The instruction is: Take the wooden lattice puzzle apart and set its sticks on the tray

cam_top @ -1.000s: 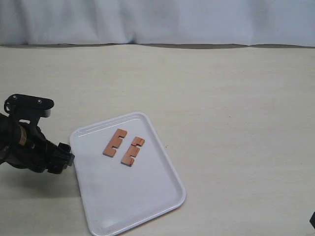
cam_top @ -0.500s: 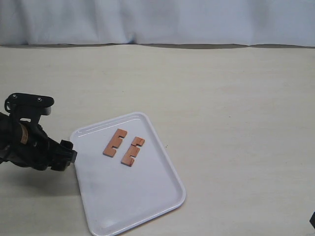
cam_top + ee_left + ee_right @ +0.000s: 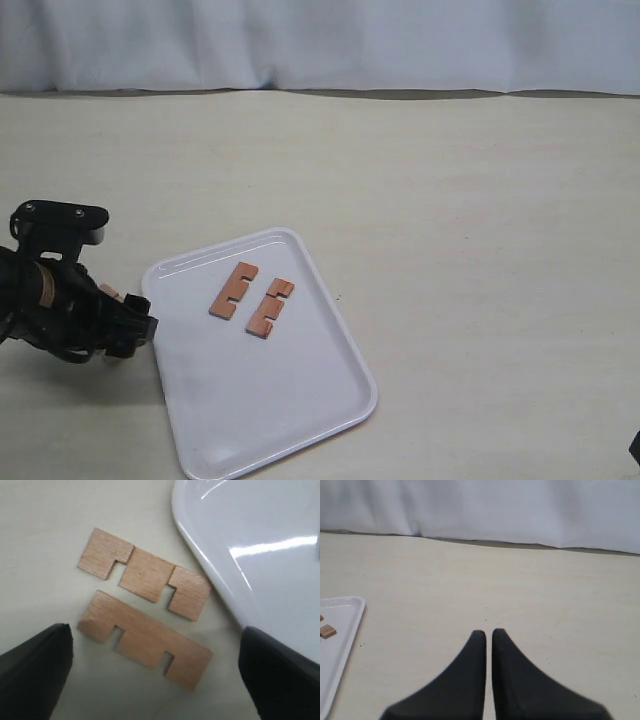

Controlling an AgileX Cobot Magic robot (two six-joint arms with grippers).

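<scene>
No interlocked lattice puzzle shows; all the sticks lie apart. Two notched wooden sticks (image 3: 233,290) (image 3: 270,307) rest side by side on the white tray (image 3: 300,400). Two more sticks (image 3: 145,577) (image 3: 145,642) lie flat on the table just outside the tray's rim (image 3: 200,555). My left gripper (image 3: 155,645) hangs open over the nearer one, its black fingers (image 3: 35,675) wide on either side and touching nothing. In the exterior view that gripper (image 3: 118,328) sits by the tray's left edge and a stick end (image 3: 108,292) peeks out beside it. My right gripper (image 3: 488,632) is shut and empty, off to the right.
The pale table (image 3: 450,220) stretches around the tray, with a white cloth backdrop (image 3: 320,40) along its far edge. The right wrist view catches the tray's corner (image 3: 342,625) and a stick end (image 3: 327,630).
My left arm has shifted slightly down and toward the front edge beside the tray. A stick end now shows next to it. The sticks on the tray have not moved.
</scene>
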